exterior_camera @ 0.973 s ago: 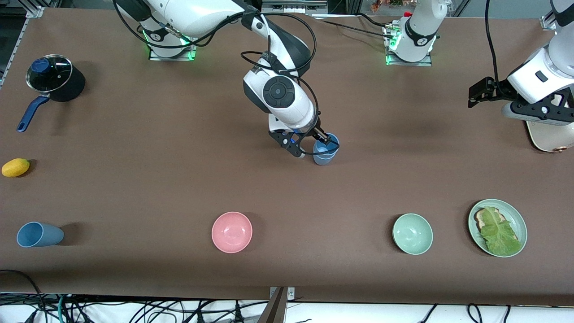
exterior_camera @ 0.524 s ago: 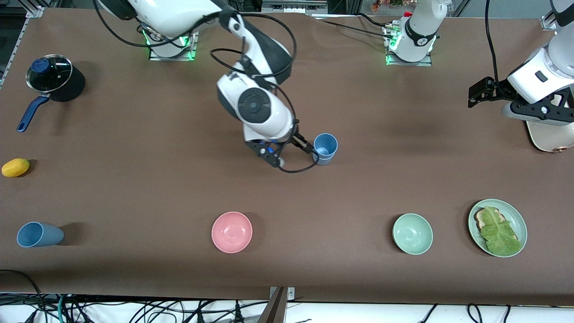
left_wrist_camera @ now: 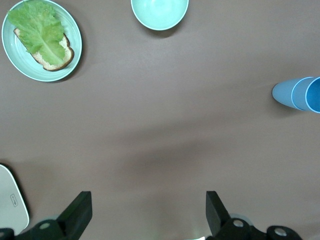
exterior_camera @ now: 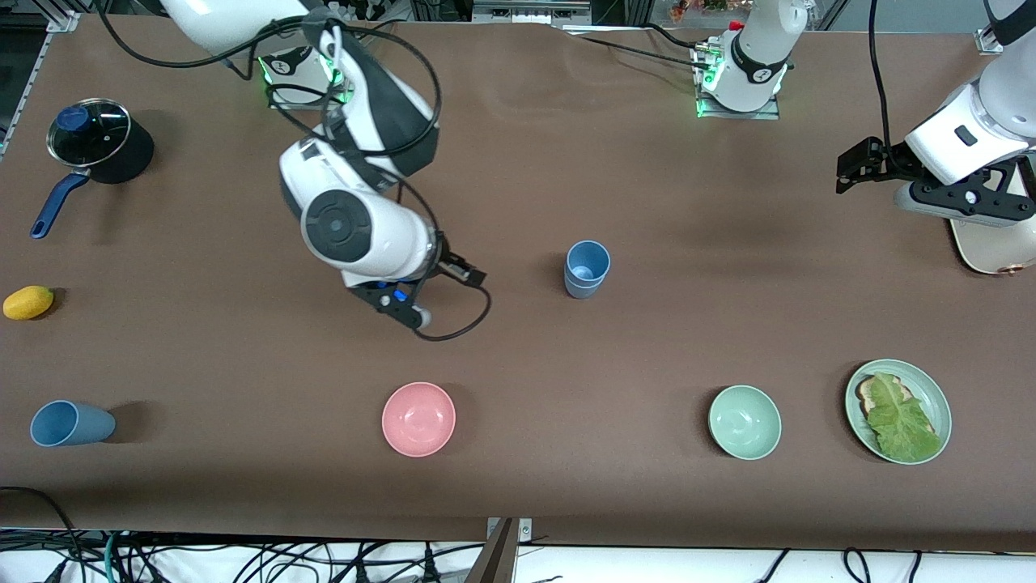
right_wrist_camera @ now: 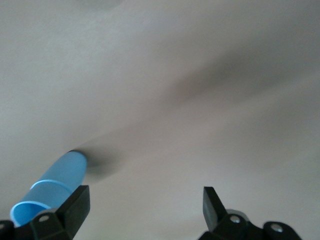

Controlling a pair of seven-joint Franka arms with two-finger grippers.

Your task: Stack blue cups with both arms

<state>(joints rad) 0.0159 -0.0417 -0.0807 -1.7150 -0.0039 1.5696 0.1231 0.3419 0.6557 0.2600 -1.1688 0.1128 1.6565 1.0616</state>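
Two blue cups stand nested, one inside the other, near the middle of the table. They also show in the left wrist view and the right wrist view. A duller slate-blue cup sits apart at the right arm's end, close to the front camera. My right gripper is open and empty over bare table, beside the stack toward the right arm's end; its jaws stand wide apart. My left gripper is open and empty over bare table at the left arm's end; that arm waits.
A pink bowl and a pale green bowl sit nearer the front camera. A green plate with bread and lettuce lies at the left arm's end, below a white board. A lidded pot and a yellow fruit are at the right arm's end.
My right gripper let go of the upper cup in the stack and drew away toward the right arm's end. The stack stays put. The left arm barely shifted.
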